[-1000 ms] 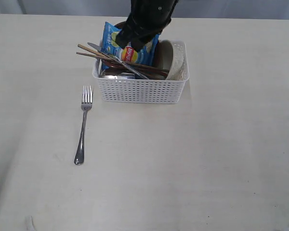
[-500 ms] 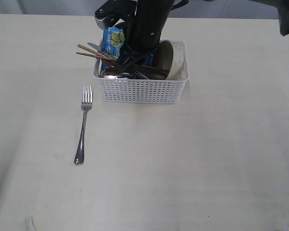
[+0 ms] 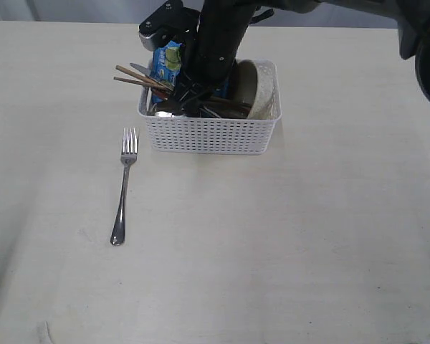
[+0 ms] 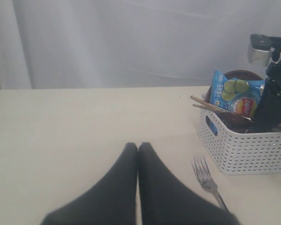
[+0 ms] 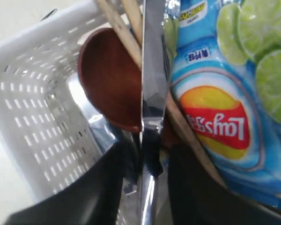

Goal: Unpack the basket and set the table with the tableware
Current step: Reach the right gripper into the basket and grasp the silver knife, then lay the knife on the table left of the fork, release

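1. Lowered since a second ago, the right arm (image 3: 218,36) now stands in the basket (image 3: 211,135) and hides most of the blue chip bag (image 3: 165,61); fork and basket lie where they did.
2. At far left, the left fingers (image 4: 138,149) are pressed together with nothing between them, over bare bench (image 3: 50,143) that runs open to its left edge.
3. The fork (image 3: 124,186) lies flat just left of the basket's near corner, apart from it. Its long axis runs near to far, tines toward the far edge.
4. Chopsticks (image 3: 135,77) jut out over the basket's left rim, ends pointing left.
5. Inside the basket's left half, the right fingers (image 3: 185,94) stand partly open on either side of the knife (image 5: 152,70), near its handle; whether they press it cannot be told. The blade runs away from them alongside the chopsticks, across the wooden spoon (image 5: 110,79).
6. The bowl (image 3: 258,89) stands on edge at the basket's right end; beyond it the bench lies open to the right and near edges.
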Controlling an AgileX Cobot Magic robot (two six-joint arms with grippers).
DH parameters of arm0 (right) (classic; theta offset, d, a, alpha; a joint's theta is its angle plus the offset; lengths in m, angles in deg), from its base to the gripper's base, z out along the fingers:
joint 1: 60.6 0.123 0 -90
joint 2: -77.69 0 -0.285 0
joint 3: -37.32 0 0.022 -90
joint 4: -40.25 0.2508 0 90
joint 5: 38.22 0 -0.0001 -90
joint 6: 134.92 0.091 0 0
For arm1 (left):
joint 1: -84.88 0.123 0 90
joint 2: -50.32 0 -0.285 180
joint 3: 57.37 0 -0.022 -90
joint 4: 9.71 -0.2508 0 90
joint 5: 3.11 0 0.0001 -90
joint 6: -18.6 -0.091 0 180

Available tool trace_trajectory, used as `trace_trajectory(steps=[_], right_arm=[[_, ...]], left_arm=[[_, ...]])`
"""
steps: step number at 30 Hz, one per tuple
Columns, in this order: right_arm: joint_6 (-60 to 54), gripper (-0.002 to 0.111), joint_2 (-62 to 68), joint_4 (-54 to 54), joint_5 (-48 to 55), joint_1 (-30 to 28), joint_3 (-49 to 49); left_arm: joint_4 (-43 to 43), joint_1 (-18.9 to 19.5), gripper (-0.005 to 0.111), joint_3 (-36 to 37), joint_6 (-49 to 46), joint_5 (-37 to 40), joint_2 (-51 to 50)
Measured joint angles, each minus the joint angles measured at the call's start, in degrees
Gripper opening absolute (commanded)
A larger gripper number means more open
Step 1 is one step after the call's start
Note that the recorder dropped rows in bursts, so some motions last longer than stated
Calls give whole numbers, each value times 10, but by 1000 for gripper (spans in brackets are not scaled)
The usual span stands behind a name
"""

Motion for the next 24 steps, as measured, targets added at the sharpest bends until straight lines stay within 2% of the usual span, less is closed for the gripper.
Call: trace_trajectory(steps=[2, 13, 19, 21, 24], right_arm=[[0, 0, 0, 1, -1, 0, 0], [0, 0, -15, -6, 0, 0, -5], [28, 0, -67, -4, 24, 1, -54], [56, 0, -80, -1, 51, 15, -55], [123, 0, -91, 2, 77, 68, -56]], left_arm=[[0, 0, 0, 0, 0, 0, 0], [0, 0, 0, 0, 0, 0, 0], [0, 0, 0, 0, 0, 0, 0], [0, 0, 0, 0, 0, 0, 0], [0, 0, 0, 0, 0, 0, 0]])
